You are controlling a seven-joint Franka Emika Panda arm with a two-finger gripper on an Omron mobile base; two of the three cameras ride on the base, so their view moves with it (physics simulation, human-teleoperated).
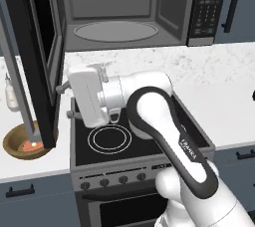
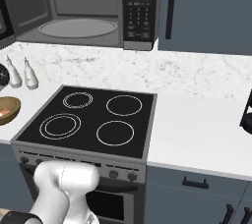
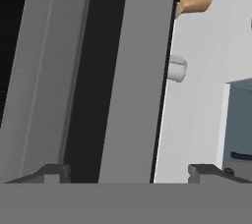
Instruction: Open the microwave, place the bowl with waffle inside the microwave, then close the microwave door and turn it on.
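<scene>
The two dark fingertips (image 3: 54,173) stand well apart at the bottom of the hand view, and between them rises the grey edge of the microwave door (image 3: 128,80) — near the claw, with nothing clamped. The gripper (image 1: 67,100) is spread wide and holds nothing; in the left base view it sits just beside the swung-open door, pointing left toward it.

The microwave (image 1: 149,2) hangs open above the stove (image 1: 119,136), its grey cavity and glass turntable (image 1: 115,31) bare. The bowl with waffle (image 1: 26,143) rests on the counter (image 1: 30,164) at the left of the stove, low and behind the door's lower edge as the left base view sees it; the waffle (image 1: 31,146) lies at its bottom. In the hand view a tan wooden object peeks past the door's edge.

So, by my judgement, opening is done and the pick-up is next. The relation that matters: the bowl lies left of and below the claw, with the open door standing between them — the hand will need to drop under or around that door edge before it can reach the rim.
</scene>
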